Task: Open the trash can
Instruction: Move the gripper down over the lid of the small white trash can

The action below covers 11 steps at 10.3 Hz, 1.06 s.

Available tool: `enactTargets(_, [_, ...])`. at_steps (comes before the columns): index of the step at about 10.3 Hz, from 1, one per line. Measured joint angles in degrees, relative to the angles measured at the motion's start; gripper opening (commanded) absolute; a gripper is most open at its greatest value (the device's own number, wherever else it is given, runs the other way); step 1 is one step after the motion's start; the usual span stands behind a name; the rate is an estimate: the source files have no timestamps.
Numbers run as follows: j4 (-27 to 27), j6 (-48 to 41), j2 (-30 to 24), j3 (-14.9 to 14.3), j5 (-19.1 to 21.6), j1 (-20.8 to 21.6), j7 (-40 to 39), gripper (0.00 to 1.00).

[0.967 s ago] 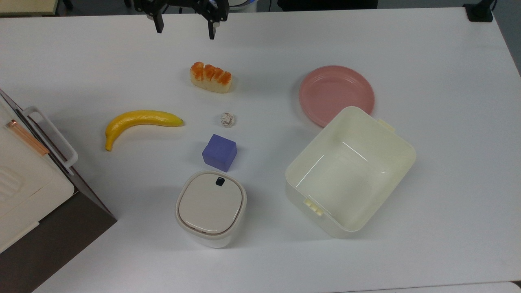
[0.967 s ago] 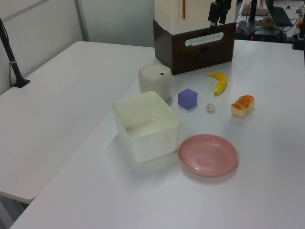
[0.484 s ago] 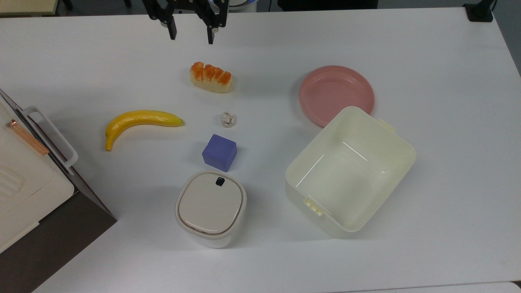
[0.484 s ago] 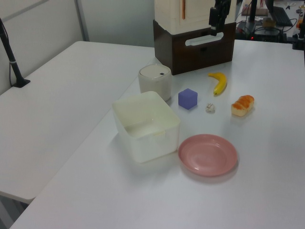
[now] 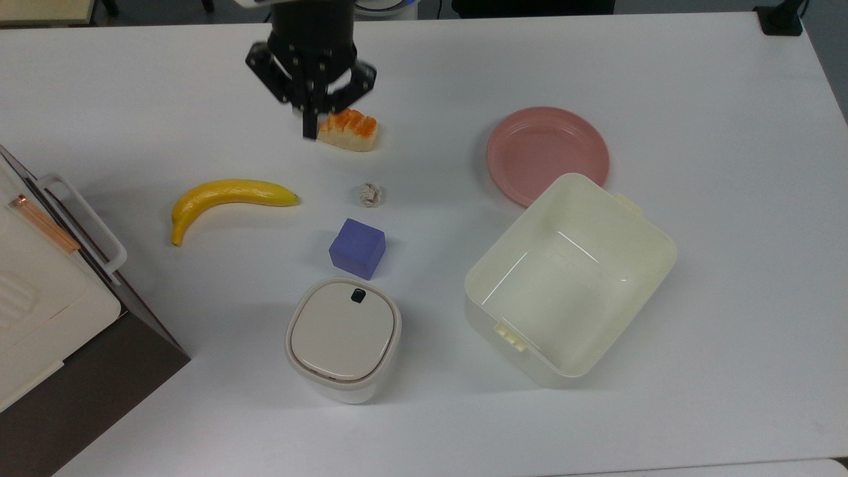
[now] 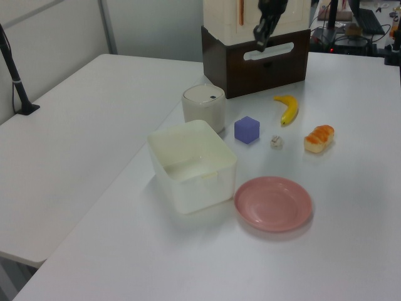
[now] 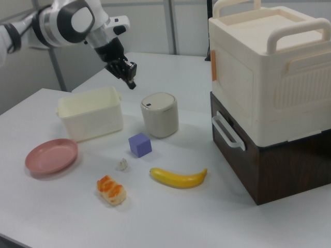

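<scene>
Bin: the trash can (image 5: 343, 339) stands upright on the white tabletop (image 5: 695, 99), lid flat and closed, its small dark button (image 5: 358, 295) at the rim on the side facing the cube.
Neighbours: a purple cube (image 5: 358, 248) sits just beside the bin; the cream tub (image 5: 570, 278) lies to the top view's right of it, apart; the big white box (image 7: 269, 67) on its dark base stands off to the top view's left.
Pincer: the pincer (image 5: 309, 129) hangs above the tabletop, well apart from the bin, its tip next to the bread (image 5: 349, 130) in the top view; the fingers look pressed together on nothing.
Arm: in the right view the pincer (image 7: 131, 82) points down, above and to the right view's left of the bin (image 7: 160, 114).
Also on the tabletop: 1 banana (image 5: 225, 197), 1 paper wad (image 5: 371, 194), 1 pink plate (image 5: 543, 149) touching the tub's far corner.
</scene>
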Motion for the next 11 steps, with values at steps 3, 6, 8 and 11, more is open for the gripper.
enactTargets(3, [0.4,12.3,7.4,0.8,-13.6,1.3,23.1,0.0])
enactTargets(6, [1.9,16.6,12.9,1.9,-22.6,1.7,36.7,0.0])
enactTargets(8, [3.8,17.2,15.9,2.2,-24.2,2.1,39.9,0.0])
enactTargets(11, [6.9,18.0,19.2,2.9,-24.3,2.2,41.8,0.0])
